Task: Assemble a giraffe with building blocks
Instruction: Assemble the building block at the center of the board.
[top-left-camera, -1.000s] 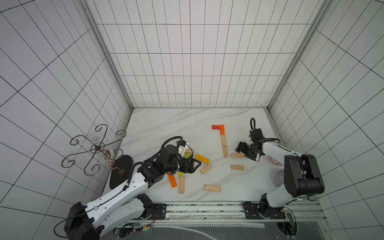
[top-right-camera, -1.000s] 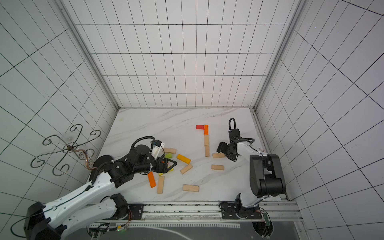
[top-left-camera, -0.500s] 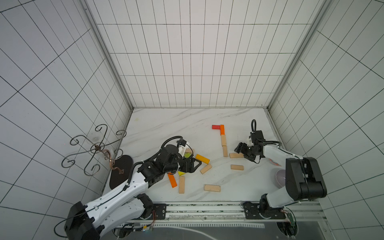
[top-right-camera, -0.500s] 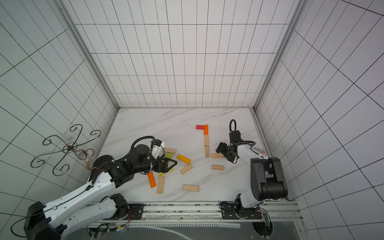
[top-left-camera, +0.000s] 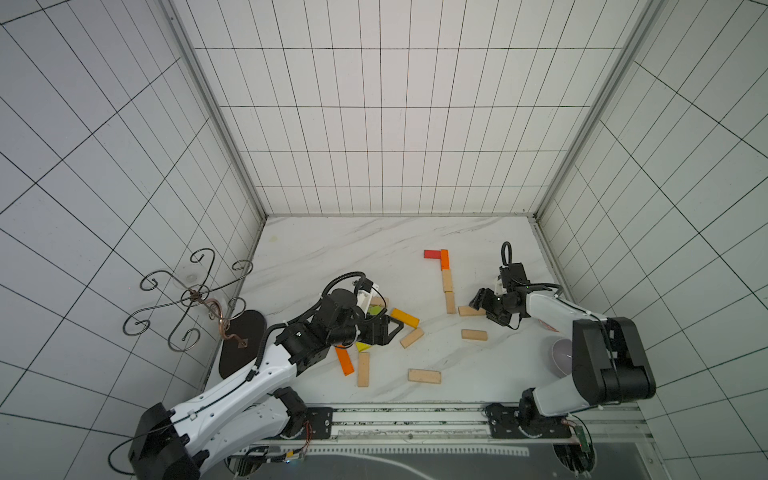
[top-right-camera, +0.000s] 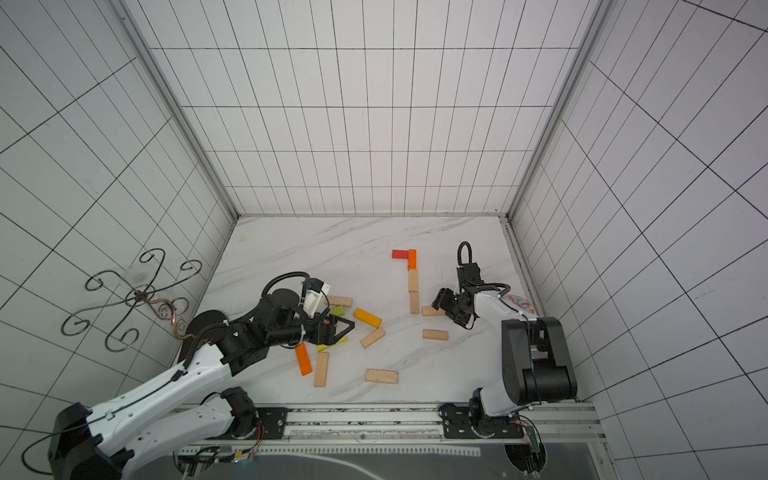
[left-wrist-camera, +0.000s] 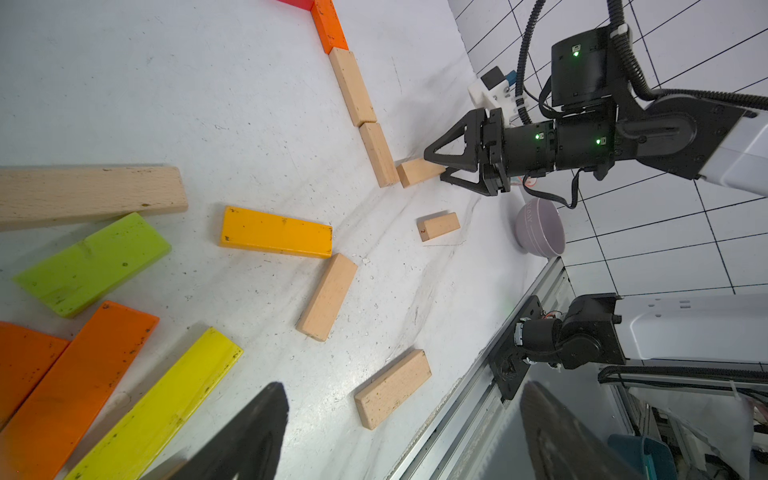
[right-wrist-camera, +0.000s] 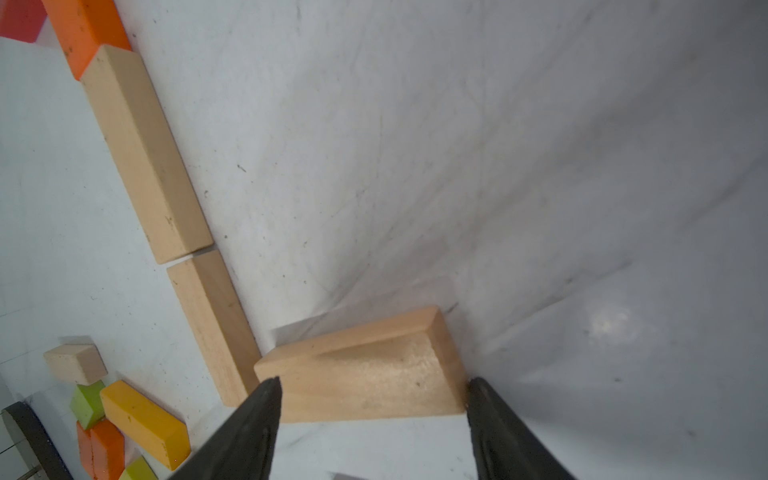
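Step in hand: seating the first body block against the neck. Near the front edge of the bench (top-left-camera: 490, 374), a spare natural block (top-left-camera: 424, 375) lies loose. Toward the left edge, the left pincer (top-left-camera: 392, 330) hovers over the coloured blocks (top-left-camera: 405, 316), jaws wide, holding nothing. Toward the right edge, the right pincer (left-wrist-camera: 435, 166) brackets the body block (right-wrist-camera: 365, 370), which lies flat with one end at the foot of the neck column (top-left-camera: 449, 291). Whether the jaws press on it cannot be told. Farther back, the column ends at the orange block (top-left-camera: 444, 259) and the red block (top-left-camera: 432, 253). The next move calls for squaring the body block against the column, then releasing without dragging it
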